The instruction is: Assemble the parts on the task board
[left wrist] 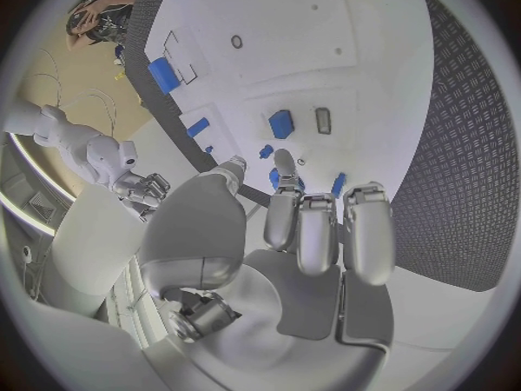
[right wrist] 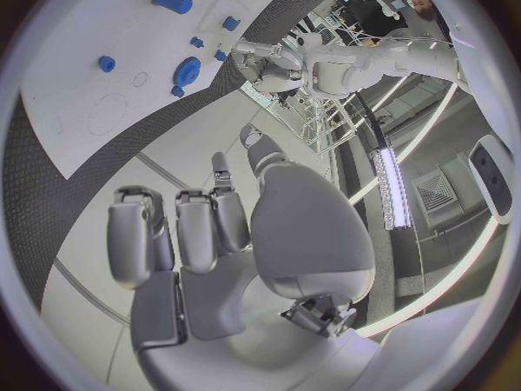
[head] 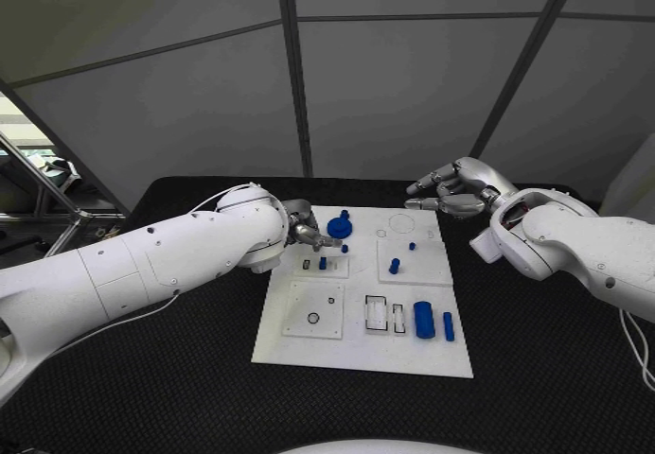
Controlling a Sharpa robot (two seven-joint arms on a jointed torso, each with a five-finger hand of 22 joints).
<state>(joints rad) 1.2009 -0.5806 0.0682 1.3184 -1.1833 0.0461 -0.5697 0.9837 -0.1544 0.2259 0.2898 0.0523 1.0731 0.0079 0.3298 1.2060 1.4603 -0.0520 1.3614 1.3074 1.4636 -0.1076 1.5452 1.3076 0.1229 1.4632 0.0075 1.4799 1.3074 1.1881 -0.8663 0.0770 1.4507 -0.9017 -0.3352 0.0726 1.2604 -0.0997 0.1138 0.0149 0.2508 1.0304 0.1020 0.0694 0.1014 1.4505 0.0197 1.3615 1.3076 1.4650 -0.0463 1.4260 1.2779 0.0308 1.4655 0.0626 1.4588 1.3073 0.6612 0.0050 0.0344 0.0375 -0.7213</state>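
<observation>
The robot's left hand (head: 309,236) hovers with nearly closed fingers over the left edge of the white rectangular task board (head: 358,339), beside small blue plastic parts (head: 433,320) resting on the plate. Its right hand (head: 453,187) hangs empty, fingers curled apart, beyond the board's far right corner.

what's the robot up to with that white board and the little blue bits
It is assembling small blue parts on the white task board in the middle of the black table. The left hand is down over the board's far left corner, fingers close to a small blue peg and beside the round blue gear; whether it holds anything is unclear. The right hand hovers past the board's far edge, fingers curled, holding nothing. A blue cylinder and a thin blue bar lie loose near the front right.
</observation>
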